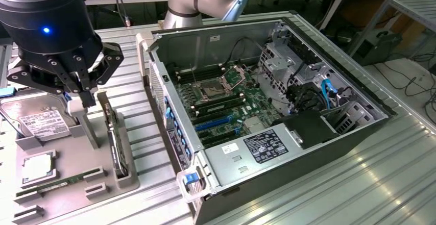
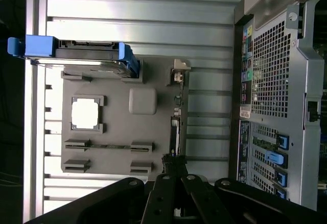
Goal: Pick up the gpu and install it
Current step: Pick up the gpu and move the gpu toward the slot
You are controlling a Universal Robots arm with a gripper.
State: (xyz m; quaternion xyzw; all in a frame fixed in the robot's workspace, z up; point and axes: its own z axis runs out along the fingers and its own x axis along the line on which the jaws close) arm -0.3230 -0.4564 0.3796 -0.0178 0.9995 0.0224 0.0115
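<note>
See the gripper (image 1: 87, 101) pinched fully shut, visibly holding nothing, hanging over the grey holder (image 1: 71, 156) near the bench (image 1: 129, 72) edge at the exterior view's left. Find the gpu (image 1: 116, 139) there: thin, dark and flat, standing on its long edge in a slot, between the hard drive (image 1: 34, 120) and the computer case (image 1: 204, 41), with a pale metal bracket (image 2: 179, 70) at one end. For a clean pick, judge it best to open wide first, straddle the card's top edge squarely, pinch lightly on rigid board rather than on components, and lift straight up out of the matte moulded slot.
</note>
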